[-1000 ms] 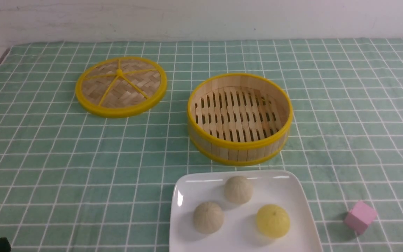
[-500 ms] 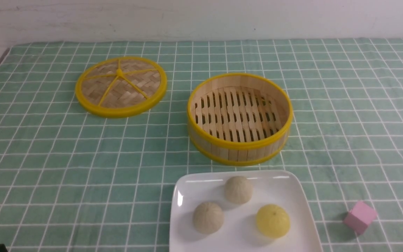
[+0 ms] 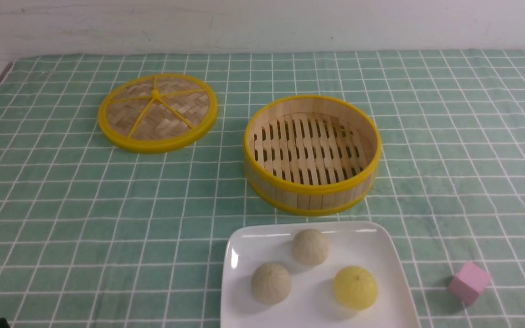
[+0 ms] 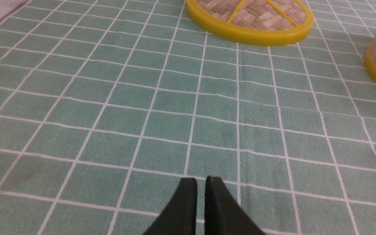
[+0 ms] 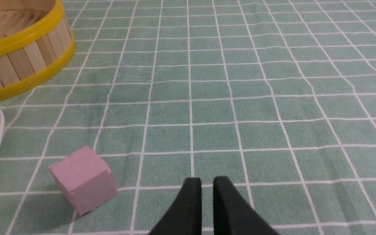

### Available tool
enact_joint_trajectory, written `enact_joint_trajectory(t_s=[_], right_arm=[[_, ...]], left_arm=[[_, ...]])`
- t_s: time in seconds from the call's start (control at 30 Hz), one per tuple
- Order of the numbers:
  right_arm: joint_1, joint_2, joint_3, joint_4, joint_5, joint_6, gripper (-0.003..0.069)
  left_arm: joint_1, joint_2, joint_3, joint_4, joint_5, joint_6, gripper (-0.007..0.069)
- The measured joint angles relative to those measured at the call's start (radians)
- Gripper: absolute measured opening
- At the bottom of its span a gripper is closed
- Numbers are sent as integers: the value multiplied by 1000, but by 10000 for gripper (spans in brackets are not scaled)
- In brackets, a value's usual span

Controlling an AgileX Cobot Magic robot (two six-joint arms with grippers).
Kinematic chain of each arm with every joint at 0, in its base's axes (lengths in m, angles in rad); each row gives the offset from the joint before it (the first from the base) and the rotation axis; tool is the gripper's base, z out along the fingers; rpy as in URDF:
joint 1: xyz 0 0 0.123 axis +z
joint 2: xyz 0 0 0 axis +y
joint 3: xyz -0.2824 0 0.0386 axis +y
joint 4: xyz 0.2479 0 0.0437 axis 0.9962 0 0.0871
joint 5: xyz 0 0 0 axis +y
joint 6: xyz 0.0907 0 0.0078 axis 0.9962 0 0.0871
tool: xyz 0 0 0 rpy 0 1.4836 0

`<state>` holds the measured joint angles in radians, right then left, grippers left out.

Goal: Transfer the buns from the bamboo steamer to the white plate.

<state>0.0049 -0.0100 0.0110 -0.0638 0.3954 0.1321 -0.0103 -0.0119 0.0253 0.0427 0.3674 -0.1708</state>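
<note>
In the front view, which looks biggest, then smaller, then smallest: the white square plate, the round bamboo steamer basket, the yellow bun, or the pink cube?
1. White square plate, though its near edge is cut off
2. Round bamboo steamer basket
3. Yellow bun
4. Pink cube

The plate sits nearer the camera, which flatters it.

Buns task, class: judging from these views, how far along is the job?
Done: all three buns sit on the white plate, and the bamboo steamer shows only bare slats. In hand: nothing; the left gripper and right gripper hold nothing. Left: no bun remains to move.

You see the left gripper (image 4: 201, 182) pinched nearly closed, empty, above the checked cloth (image 4: 142, 98), the lid (image 4: 251, 19) well ahead.
</note>
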Motion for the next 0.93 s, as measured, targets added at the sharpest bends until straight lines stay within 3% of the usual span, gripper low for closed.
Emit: enact_joint_trajectory(t_s=[0.93], right_arm=[[0, 0, 0, 0, 0, 0, 103]], left_arm=[[0, 0, 0, 0, 1, 0, 90]])
